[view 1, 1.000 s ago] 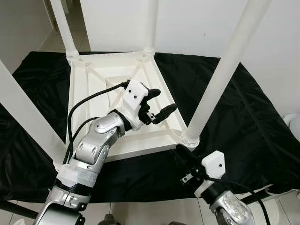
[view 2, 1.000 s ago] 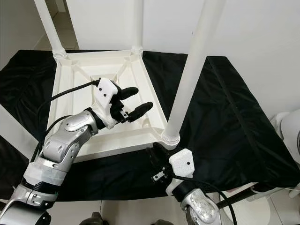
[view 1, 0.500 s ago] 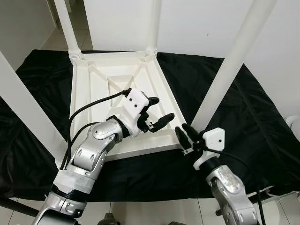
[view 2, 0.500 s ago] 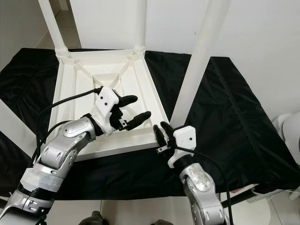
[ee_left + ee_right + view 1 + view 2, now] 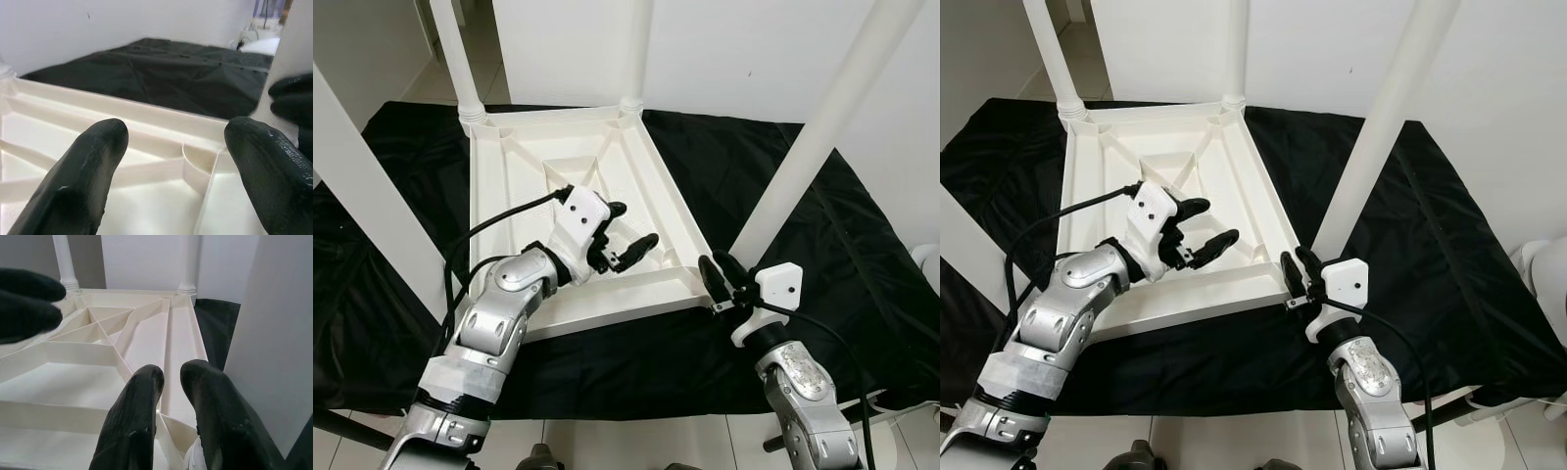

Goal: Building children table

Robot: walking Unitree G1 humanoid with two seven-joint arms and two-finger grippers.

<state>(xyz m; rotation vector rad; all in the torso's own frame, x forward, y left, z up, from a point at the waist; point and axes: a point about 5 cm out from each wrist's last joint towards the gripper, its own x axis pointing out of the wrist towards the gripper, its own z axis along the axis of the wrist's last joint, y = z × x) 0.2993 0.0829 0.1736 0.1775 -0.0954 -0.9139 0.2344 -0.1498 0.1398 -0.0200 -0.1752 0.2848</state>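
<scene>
The white children table (image 5: 578, 196) lies upside down on the black cloth (image 5: 803, 245). My right tool (image 5: 715, 279), fingers narrow, has moved to the near right corner's leg (image 5: 822, 137). My left tool (image 5: 626, 240) stays wide above the underside. Checking this leg seems next.

Black cloth (image 5: 803, 196) spread over a table top, reaching from 9 o'clock to 3 o'clock. Upon it, left of centre, lies the white children's table (image 5: 509, 186) upside down, ribbed underside up, its legs (image 5: 808, 157) rising from the corners. Pale floor tiles (image 5: 636, 431) show at 6 o'clock.
</scene>
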